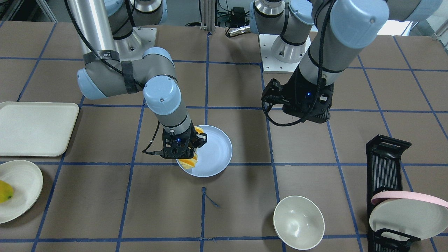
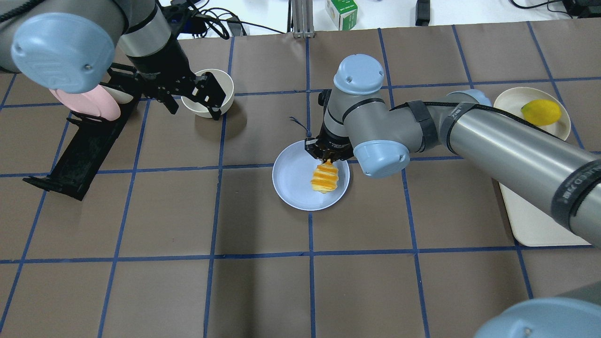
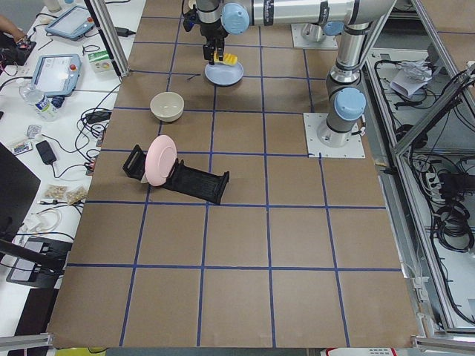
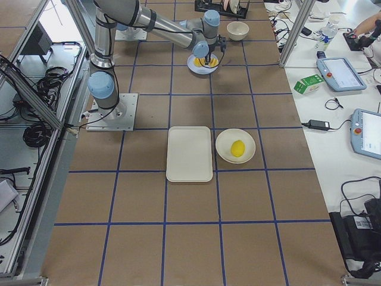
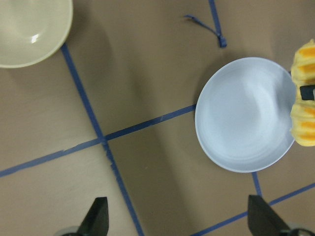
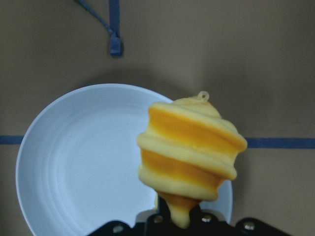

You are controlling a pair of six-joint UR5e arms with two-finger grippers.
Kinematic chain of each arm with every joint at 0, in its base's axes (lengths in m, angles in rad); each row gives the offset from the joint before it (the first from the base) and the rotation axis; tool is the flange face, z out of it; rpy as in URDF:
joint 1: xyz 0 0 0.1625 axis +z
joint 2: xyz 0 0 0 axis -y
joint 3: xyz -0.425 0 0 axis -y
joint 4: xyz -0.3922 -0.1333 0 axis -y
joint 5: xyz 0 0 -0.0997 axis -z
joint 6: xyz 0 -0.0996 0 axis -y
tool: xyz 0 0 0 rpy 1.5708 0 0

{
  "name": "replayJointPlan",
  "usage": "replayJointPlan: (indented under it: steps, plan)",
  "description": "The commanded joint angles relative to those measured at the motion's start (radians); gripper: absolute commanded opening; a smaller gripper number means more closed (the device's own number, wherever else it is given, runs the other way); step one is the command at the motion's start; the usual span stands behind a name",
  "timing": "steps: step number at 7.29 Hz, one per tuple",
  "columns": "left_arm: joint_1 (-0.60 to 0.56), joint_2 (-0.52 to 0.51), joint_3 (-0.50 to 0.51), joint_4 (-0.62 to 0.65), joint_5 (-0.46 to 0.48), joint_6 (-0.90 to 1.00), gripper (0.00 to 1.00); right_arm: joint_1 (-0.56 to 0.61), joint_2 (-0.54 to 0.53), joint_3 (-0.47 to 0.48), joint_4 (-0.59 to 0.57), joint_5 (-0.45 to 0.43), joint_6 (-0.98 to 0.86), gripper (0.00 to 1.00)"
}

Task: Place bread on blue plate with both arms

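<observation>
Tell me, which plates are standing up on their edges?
The pink plate and a white plate, propped in the black rack. The blue plate and the white plate holding the yellow fruit lie flat.

The table (image 1: 238, 210) is covered in matt brown paper, gridded with blue tape (image 1: 315, 164). The blue plate (image 1: 217, 150) looks smooth, faintly glossy. The bread (image 6: 189, 147) seems soft and matt. The right arm (image 2: 493, 141) is brushed metal; the white bowl (image 1: 298, 222) shines.

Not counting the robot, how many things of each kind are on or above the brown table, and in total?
Plates: 4 (blue plate, 2 white plates, pink plate)
Bowl: 1
Tray: 1
Rack: 1
Food: 2 (bread, yellow fruit)
Total: 9
</observation>
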Motion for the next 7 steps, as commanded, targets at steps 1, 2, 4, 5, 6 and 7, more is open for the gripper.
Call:
replayJointPlan:
  steps: [1,2,4,5,6,7]
  plan:
    - [0.004,0.060,-0.004,-0.036,0.021,-0.083,1.00,0.011,0.032,0.016,-0.029,-0.001,0.051,0.82]
    - [0.010,0.071,-0.010,-0.035,0.021,-0.103,1.00,0.022,0.045,0.019,-0.033,0.000,0.077,1.00]
    - [0.015,0.074,-0.010,-0.009,0.020,-0.110,1.00,0.031,0.045,0.002,-0.031,0.000,0.108,1.00]
    - [0.015,0.074,-0.010,0.000,0.020,-0.110,1.00,0.031,0.043,-0.022,-0.030,-0.001,0.105,1.00]
    - [0.018,0.074,-0.011,0.003,0.020,-0.110,1.00,0.029,0.043,-0.045,-0.016,-0.003,0.099,1.00]
    - [0.020,0.072,-0.011,0.003,0.020,-0.110,1.00,0.025,0.037,-0.052,-0.014,-0.004,0.096,1.00]
